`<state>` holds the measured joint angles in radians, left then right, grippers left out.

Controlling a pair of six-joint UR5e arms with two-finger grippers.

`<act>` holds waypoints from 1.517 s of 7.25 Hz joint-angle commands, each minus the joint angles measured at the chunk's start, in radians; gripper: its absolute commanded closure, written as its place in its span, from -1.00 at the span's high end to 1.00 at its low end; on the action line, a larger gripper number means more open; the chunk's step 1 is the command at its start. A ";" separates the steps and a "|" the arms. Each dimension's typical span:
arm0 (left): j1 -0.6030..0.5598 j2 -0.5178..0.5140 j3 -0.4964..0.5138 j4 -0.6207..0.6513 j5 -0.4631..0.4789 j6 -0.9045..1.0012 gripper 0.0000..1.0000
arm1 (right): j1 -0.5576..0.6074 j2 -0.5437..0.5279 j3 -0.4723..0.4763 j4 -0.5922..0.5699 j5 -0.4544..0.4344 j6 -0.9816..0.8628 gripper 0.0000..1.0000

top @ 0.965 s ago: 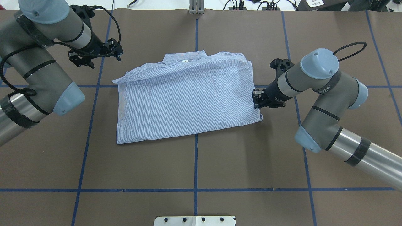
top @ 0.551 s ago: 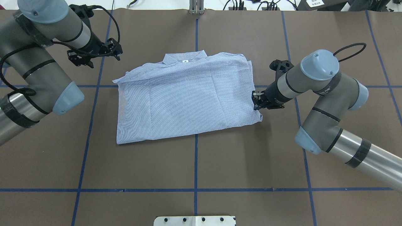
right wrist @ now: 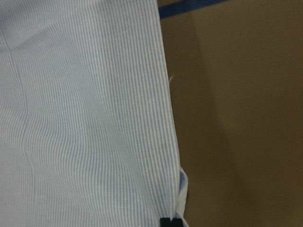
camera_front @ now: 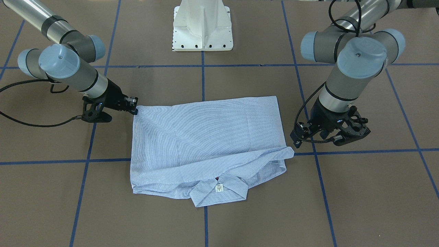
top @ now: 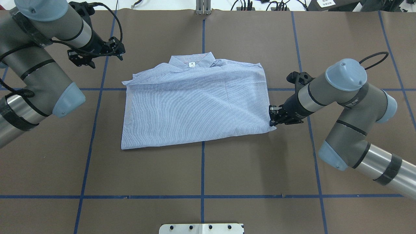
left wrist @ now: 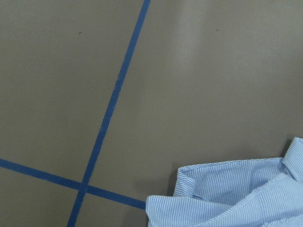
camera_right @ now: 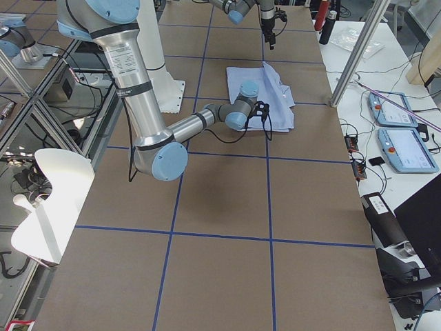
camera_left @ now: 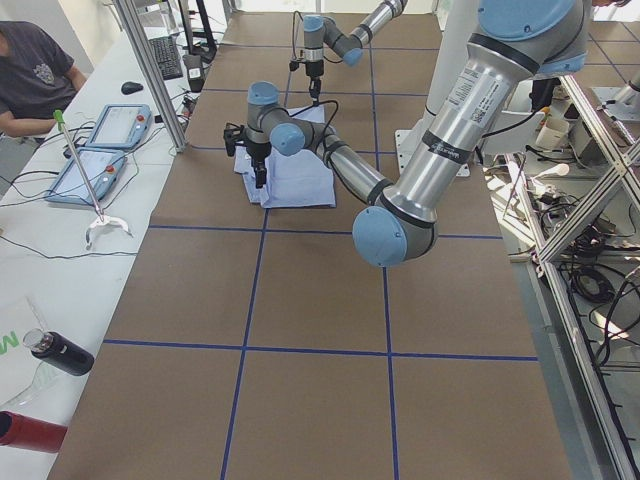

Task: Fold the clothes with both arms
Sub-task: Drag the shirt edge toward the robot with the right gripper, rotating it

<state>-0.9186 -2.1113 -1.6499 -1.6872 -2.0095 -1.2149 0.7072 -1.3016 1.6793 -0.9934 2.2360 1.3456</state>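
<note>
The light blue striped shirt (top: pixel 195 107) lies folded on the brown table, collar and white label (top: pixel 191 64) at the far edge. It also shows in the front view (camera_front: pixel 205 137). My right gripper (top: pixel 271 119) is low at the shirt's right edge near its near corner, shut on the cloth. A diagonal crease runs from there into the shirt. In the right wrist view the shirt (right wrist: pixel 85 118) fills the left half. My left gripper (top: pixel 121 53) hangs open and empty above the table, far-left of the shirt. The left wrist view shows only the shirt's shoulder corner (left wrist: pixel 236 198).
Blue tape lines (top: pixel 202 169) cross the brown table cover. The white pedestal base (camera_front: pixel 203 27) stands at the robot's edge. Cables and plugs (top: pixel 253 5) lie past the far edge. A side bench with tablets (camera_left: pixel 95 170) and a seated person is off the table.
My right gripper has moved right and nearer with the shirt's edge, dragging the shirt rightwards and raising a diagonal crease. My left gripper has drifted slightly further away from the shirt.
</note>
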 commanded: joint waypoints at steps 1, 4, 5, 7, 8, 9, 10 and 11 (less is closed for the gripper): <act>-0.002 -0.001 -0.021 0.027 -0.001 0.000 1.00 | -0.035 -0.099 0.107 0.001 0.008 0.000 -1.00; -0.003 0.002 -0.025 0.027 0.000 -0.002 1.00 | -0.073 -0.246 0.259 0.002 0.010 0.007 -1.00; -0.003 0.004 -0.025 0.027 0.002 0.000 1.00 | -0.107 -0.315 0.326 0.002 0.010 0.010 -1.00; -0.003 0.005 -0.025 0.027 0.003 0.000 1.00 | -0.188 -0.428 0.420 0.002 0.014 0.013 -1.00; -0.003 0.007 -0.024 0.027 0.003 0.000 1.00 | -0.207 -0.468 0.428 0.002 0.036 0.050 -1.00; -0.003 0.008 -0.025 0.027 0.003 0.000 1.00 | -0.257 -0.494 0.441 0.002 0.049 0.116 -1.00; -0.003 0.008 -0.027 0.027 0.003 0.000 1.00 | -0.288 -0.516 0.444 0.002 0.050 0.124 -1.00; -0.003 0.010 -0.033 0.027 0.003 0.000 1.00 | -0.293 -0.525 0.445 0.002 0.080 0.125 -0.73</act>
<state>-0.9219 -2.1030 -1.6774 -1.6598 -2.0065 -1.2149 0.4360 -1.8065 2.1196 -0.9910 2.2904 1.4574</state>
